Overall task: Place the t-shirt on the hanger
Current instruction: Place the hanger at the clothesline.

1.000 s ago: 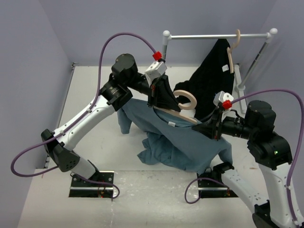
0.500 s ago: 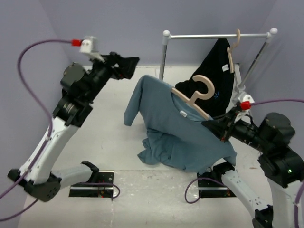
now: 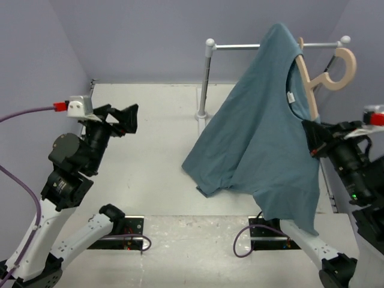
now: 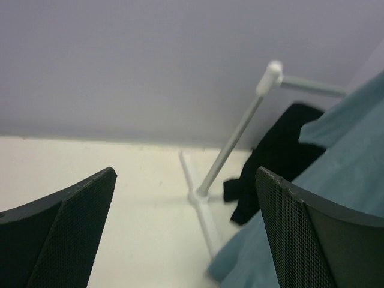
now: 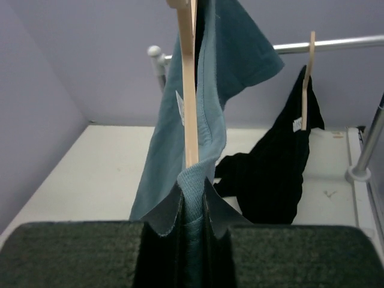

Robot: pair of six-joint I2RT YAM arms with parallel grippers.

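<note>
The blue-grey t-shirt hangs in the air, draped over the pale wooden hanger, whose hook points right, just below the rail. My right gripper is shut on the hanger's arm and the shirt's collar together. In the right wrist view the collar is bunched between the jaws of that right gripper and the hanger rises from them. My left gripper stands open far to the left, holding nothing. In its own view the left gripper is wide open, with the t-shirt at the right edge.
A white clothes rail on a post spans the back. A black garment hangs from it on a second hanger and trails onto the table. Lilac walls close in on the left, back and right.
The left gripper opened and swung away to the left. The right arm lifted the hanger and t-shirt off the table up to rail height.
</note>
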